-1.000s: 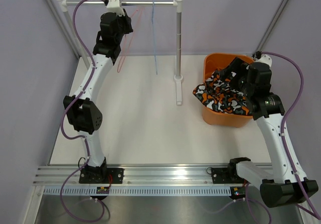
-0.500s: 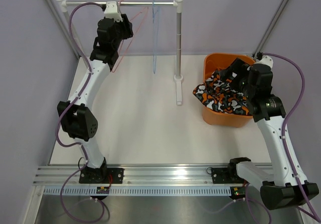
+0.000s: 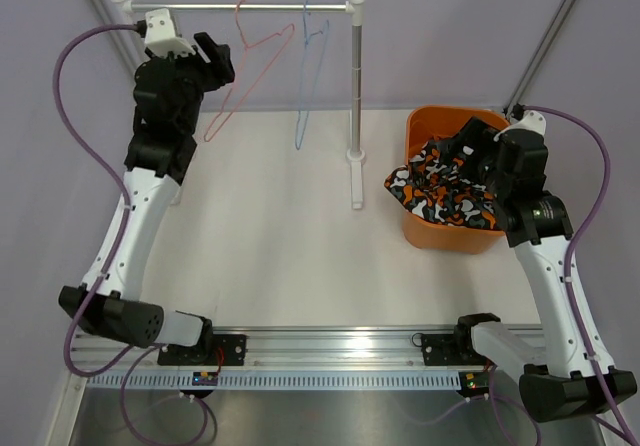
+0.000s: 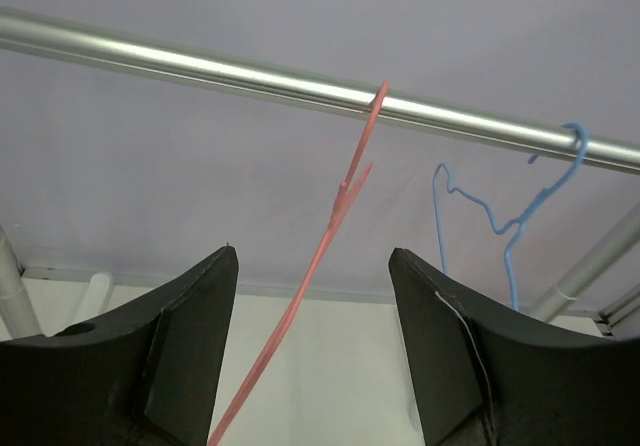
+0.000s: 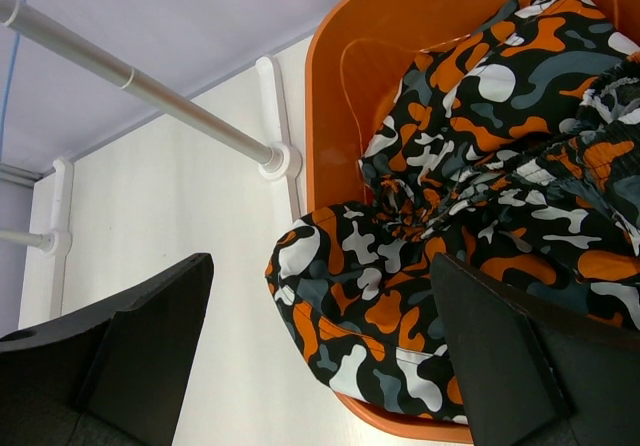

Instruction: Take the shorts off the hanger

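White tabletop (image 3: 280, 256), lilac walls (image 3: 450, 36). Black-orange shorts (image 3: 440, 191) lay in orange basket (image 3: 450, 240) at three o'clock. Left gripper (image 4: 312, 256), right gripper (image 5: 322, 266): both gaped wide, empty.

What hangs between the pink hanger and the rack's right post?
The blue hanger, bare, hooked on the rail. Shows in top and left wrist views.

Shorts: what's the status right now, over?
Left fingers open by bare pink hanger. Right fingers open above shorts in orange basket. Blue hanger bare too.
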You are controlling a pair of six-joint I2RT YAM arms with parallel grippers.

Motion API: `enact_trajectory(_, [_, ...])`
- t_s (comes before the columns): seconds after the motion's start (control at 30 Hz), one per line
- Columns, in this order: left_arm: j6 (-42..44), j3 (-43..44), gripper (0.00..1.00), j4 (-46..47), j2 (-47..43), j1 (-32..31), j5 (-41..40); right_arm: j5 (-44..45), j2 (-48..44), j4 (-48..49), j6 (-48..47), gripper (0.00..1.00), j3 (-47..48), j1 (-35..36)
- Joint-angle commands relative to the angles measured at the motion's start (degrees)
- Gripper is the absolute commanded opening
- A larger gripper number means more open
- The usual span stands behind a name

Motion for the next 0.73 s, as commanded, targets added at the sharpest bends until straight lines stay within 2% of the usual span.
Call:
enact_trajectory(0.0, [-3.53,-2.6,0.67,-5.25,-8.47,-0.65,-0.27,-1.96,-2.19,0.52,-1.87,0.99,2.69,0.09])
enact_trajectory(0.13, [-3.7,-5.31,0.68,-14.05,-15.32,-4.43,-1.13,-2.74,-3.5,-0.1,-1.69,0.99,3.4,0.09])
enact_trajectory(0.27, [-5.55,-12.7,0.68,-15.92,-22.46,-6.28,0.52,-3.37,-5.53,-0.62,-1.43,0.99,3.31,0.09])
enact_trajectory(0.47, [-5.9,-15.17,0.68,-20.31,-26.59,-6.89,1.75,-2.05,-8.51,-2.38,-2.13,0.99,4.36,0.09])
enact_trajectory(0.7, [-5.64,-15.96,0.69,-21.63,-27.22,-7.25,3.34,-1.87,-9.31,-3.79,-2.13,0.99,6.12,0.18])
